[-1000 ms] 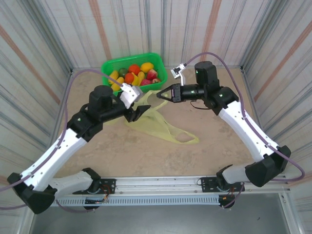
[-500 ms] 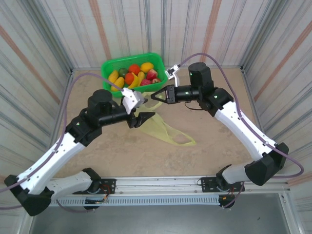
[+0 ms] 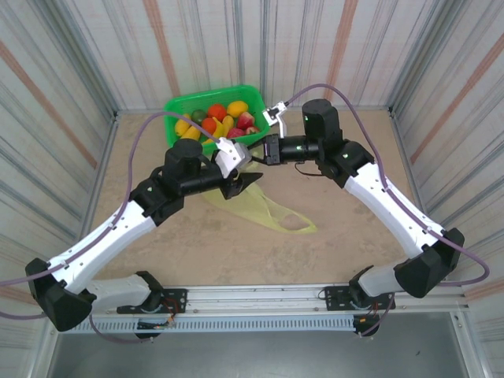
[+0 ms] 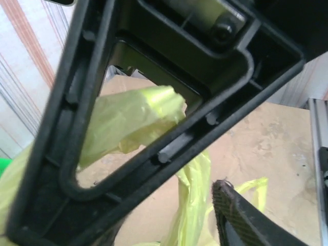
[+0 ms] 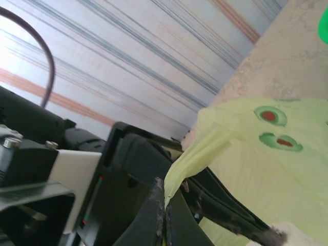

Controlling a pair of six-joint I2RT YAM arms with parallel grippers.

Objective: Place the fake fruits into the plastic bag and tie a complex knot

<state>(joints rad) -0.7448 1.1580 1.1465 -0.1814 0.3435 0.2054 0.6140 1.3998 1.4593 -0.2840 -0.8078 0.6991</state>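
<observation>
The pale yellow-green plastic bag (image 3: 272, 211) lies crumpled on the table, with one corner lifted. My right gripper (image 3: 253, 155) is shut on a thin twisted strand of the bag (image 5: 205, 148), pinched between its fingertips (image 5: 165, 205). My left gripper (image 3: 242, 183) is right below and against it, open. In the left wrist view, bag film (image 4: 197, 179) hangs between the framed finger (image 4: 128, 169) and the other fingertip (image 4: 236, 210). The fake fruits (image 3: 218, 118), yellow, orange, red and green, sit in the green basket at the back.
The rigid green basket (image 3: 175, 106) stands against the back wall, just behind both grippers. Striped walls close in the table on three sides. A loop handle (image 3: 295, 224) of the bag lies flat toward the front right.
My left gripper has swung right and back until it meets the right gripper. The right gripper has shifted slightly left, holding the bag strand, and the bag has bunched closer beneath them.
</observation>
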